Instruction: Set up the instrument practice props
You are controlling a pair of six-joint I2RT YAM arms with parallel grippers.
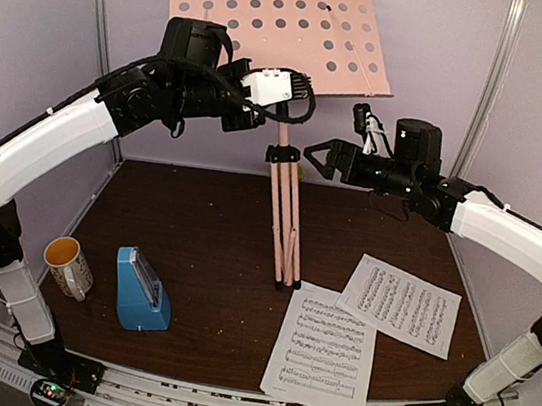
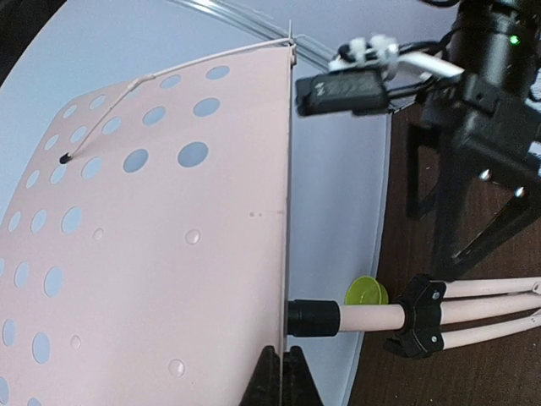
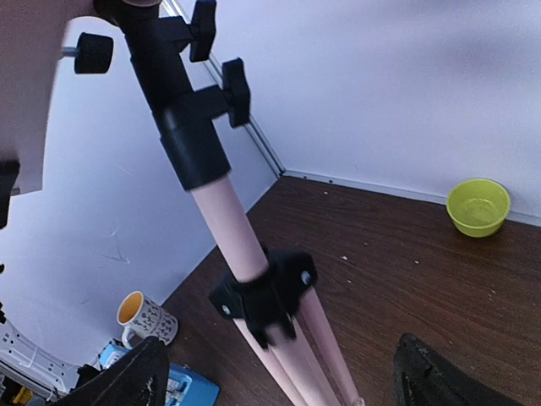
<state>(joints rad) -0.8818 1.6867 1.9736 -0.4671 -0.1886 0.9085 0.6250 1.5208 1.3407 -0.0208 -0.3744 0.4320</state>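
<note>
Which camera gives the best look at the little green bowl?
The right wrist view: the green bowl sits whole and unobstructed on the table. The left wrist view shows only part of it behind the stand's pole; the top view shows just a sliver of it.

We see a robotics lab cell: plain lilac wall panels (image 1: 34,18) and grey metal posts (image 1: 103,18) enclose a dark brown wooden table (image 1: 195,243) fronted by a slotted aluminium rail (image 1: 253,400).

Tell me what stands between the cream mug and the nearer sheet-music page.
The blue metronome, close beside the mug; from there to the page the tabletop is bare. The top view shows it.
</note>
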